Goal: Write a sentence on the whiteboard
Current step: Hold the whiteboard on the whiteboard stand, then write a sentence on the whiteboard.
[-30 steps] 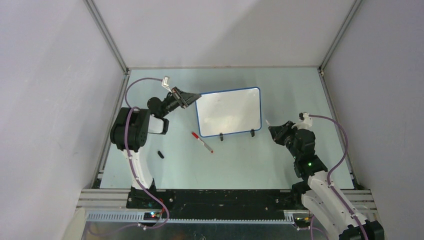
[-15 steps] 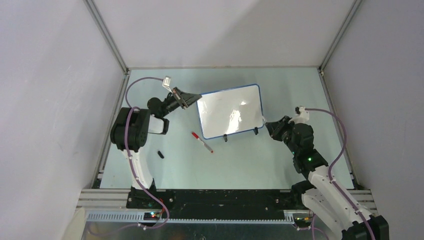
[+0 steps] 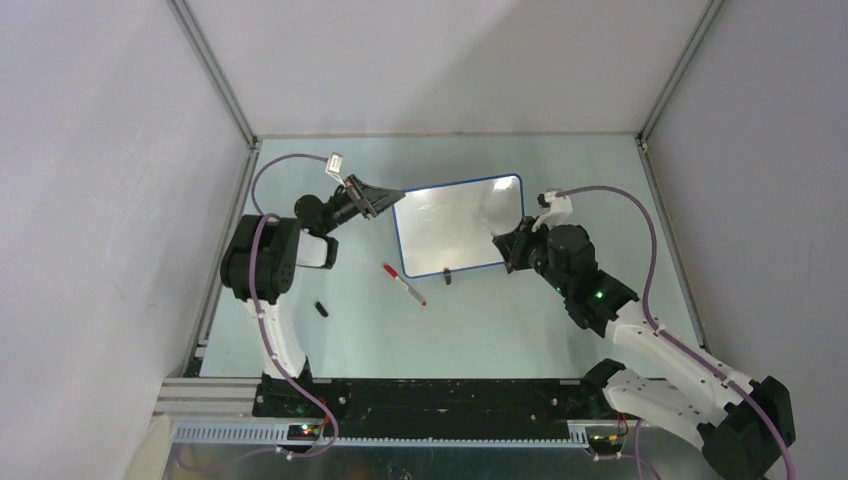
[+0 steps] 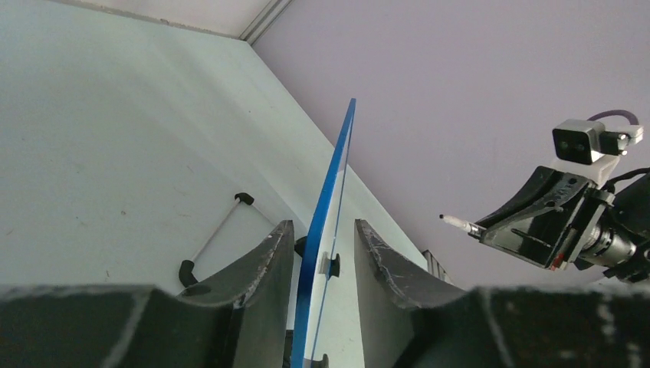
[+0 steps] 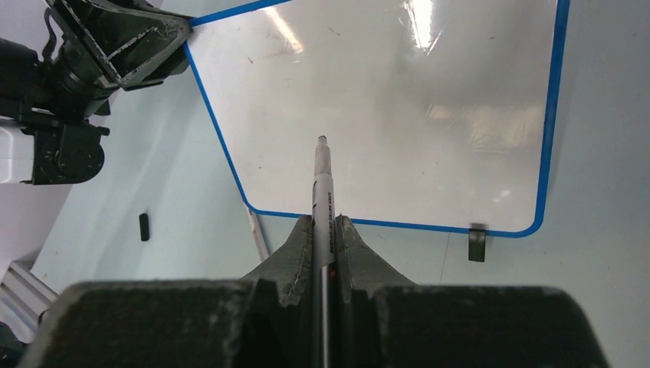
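Observation:
The whiteboard (image 3: 455, 225) has a blue rim and a blank white face; no sentence shows on it. My left gripper (image 3: 378, 203) is partly open around the tilted board's left edge. In the left wrist view the board (image 4: 331, 192) stands edge-on between the jaws of my left gripper (image 4: 322, 224). My right gripper (image 3: 508, 243) is at the board's lower right corner. In the right wrist view my right gripper (image 5: 326, 218) is shut on a white marker (image 5: 322, 176), whose tip points at the board's face (image 5: 429, 115), just above its lower rim.
A second marker with a red cap (image 3: 404, 284) lies on the table in front of the board. A small black cap (image 3: 321, 309) lies to its left. One black board foot (image 5: 476, 241) shows under the lower rim. Grey walls enclose the table.
My right arm has swung left and forward from the table's right side to the board's lower right corner. The board is still tilted up between the jaws of my left gripper, which stayed in place.

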`<action>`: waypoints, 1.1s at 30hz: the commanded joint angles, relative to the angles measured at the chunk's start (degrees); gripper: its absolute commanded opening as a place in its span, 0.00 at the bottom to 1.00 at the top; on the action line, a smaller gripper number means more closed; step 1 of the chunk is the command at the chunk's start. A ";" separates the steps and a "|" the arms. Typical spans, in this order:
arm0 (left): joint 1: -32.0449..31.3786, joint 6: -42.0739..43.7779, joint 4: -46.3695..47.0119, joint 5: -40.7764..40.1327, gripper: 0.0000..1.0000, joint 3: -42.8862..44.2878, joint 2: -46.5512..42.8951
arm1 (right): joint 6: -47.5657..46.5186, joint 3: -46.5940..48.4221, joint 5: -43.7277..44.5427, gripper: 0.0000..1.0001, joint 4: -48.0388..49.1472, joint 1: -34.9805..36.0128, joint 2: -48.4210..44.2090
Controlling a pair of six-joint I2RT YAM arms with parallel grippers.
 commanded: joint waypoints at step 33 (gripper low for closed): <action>0.01 4.97 2.59 -1.68 0.43 -3.77 -4.65 | -12.13 34.96 6.89 0.00 -9.23 9.00 25.96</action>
